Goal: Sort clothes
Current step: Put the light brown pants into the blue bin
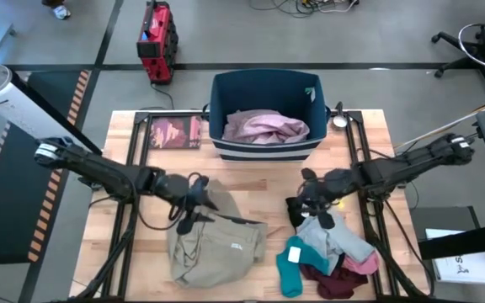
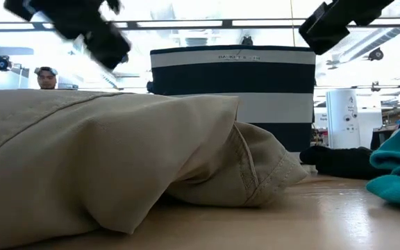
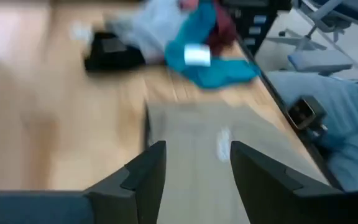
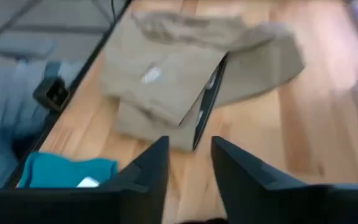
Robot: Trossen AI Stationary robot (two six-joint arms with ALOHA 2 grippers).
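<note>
A beige garment [image 1: 213, 244] lies crumpled on the table's near left part, and it fills the lower left of the low view [image 2: 103, 153]. A pale pink garment [image 1: 266, 126] lies inside the dark blue striped bin [image 1: 226, 93] at the table's far edge. At the near right is a pile of small pieces: grey [image 1: 335, 236], teal [image 1: 291, 265], maroon [image 1: 331, 282], pink [image 1: 362, 263] and black [image 1: 297, 210]. My left gripper [image 1: 194, 202] hangs open above the beige garment's far edge [image 3: 197, 124]. My right gripper [image 1: 310, 198] hangs open above the black piece and faces the beige garment [image 4: 166, 68].
A dark red booklet [image 1: 175, 132] lies left of the bin, and a small white round thing [image 1: 339, 120] lies to its right. Bare wood [image 1: 259, 181] shows between the bin and the clothes. A red tool case [image 1: 157, 38] stands on the floor beyond the table.
</note>
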